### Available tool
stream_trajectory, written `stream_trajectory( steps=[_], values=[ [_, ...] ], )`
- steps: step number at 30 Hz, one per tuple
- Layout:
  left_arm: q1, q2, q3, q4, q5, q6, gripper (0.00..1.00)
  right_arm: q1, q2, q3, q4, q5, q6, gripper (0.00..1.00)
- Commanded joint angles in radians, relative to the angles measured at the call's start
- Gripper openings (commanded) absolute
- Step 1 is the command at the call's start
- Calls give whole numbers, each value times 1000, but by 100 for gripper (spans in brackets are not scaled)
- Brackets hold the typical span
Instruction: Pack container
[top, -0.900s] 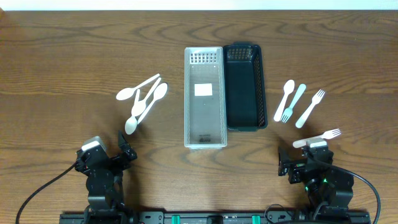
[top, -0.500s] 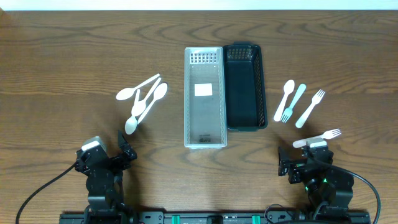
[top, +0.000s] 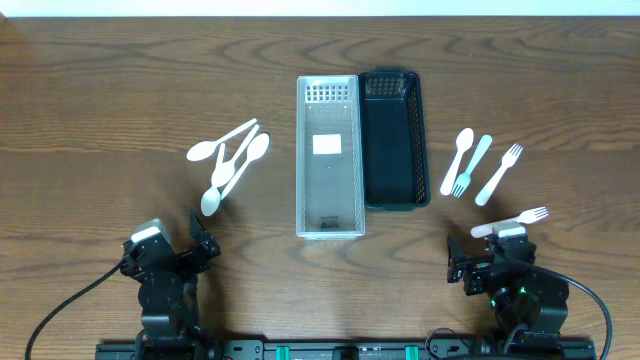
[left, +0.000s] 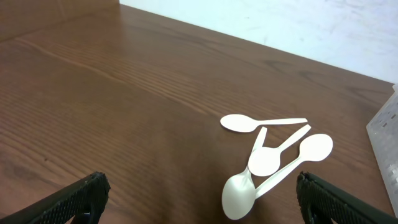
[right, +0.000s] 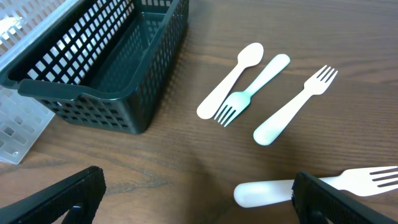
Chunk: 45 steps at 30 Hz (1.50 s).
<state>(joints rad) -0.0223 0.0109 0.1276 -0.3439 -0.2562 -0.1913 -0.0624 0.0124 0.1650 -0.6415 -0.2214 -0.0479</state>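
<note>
Overhead, just above centre of the frame: a clear container (top: 329, 158) lying long-ways on the worktop (top: 120, 100), with a white label (top: 326, 144) on its floor. Touching its right side, a dark mesh basket (top: 394, 138), set slightly higher in the frame.

Left of the container and well apart from it: four white spoons (top: 228, 165) in a loose, overlapping heap, handles pointing mostly toward the upper right.

Right of the basket, near but not touching it: a white spoon (top: 459, 160) and a mint fork (top: 470, 167) lying close side by side, then a second pale fork (top: 499, 173) just beside them. Lower down, a white fork (top: 510, 222) lying nearly level, tines to the right.

At the bottom left of the overhead view, low over the worktop: the left hand (left: 202, 186), spread wide and gripping nothing. In its own wrist view, one black fingertip in each lower corner, with the spoon heap between and beyond them.

At the bottom right, just below the white fork: the right hand (right: 196, 186), likewise spread wide and gripping nothing. In its wrist view, the white fork's handle close to the finger at the lower right, and the basket's near corner at the upper left.
</note>
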Motion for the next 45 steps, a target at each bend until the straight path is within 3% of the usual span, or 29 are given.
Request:
stream_trajectory(
  steps=[1, 27, 35, 42, 45],
  values=[
    [4, -6, -22, -2, 5, -12, 98, 10, -7, -4, -1, -7, 6, 99],
    [4, -6, -22, -2, 5, -12, 98, 10, -7, -4, 20, -4, 6, 99],
    [4, -6, -22, -2, 5, -12, 98, 10, -7, -4, 146, -227, 65, 99],
    [4, -6, -22, 17, 87, -52, 98, 10, -6, -4, 230, -362, 190, 99],
    [4, -5, -19, 16, 217, -77, 98, 10, 5, 6, 226, -338, 191, 99]
  ],
)
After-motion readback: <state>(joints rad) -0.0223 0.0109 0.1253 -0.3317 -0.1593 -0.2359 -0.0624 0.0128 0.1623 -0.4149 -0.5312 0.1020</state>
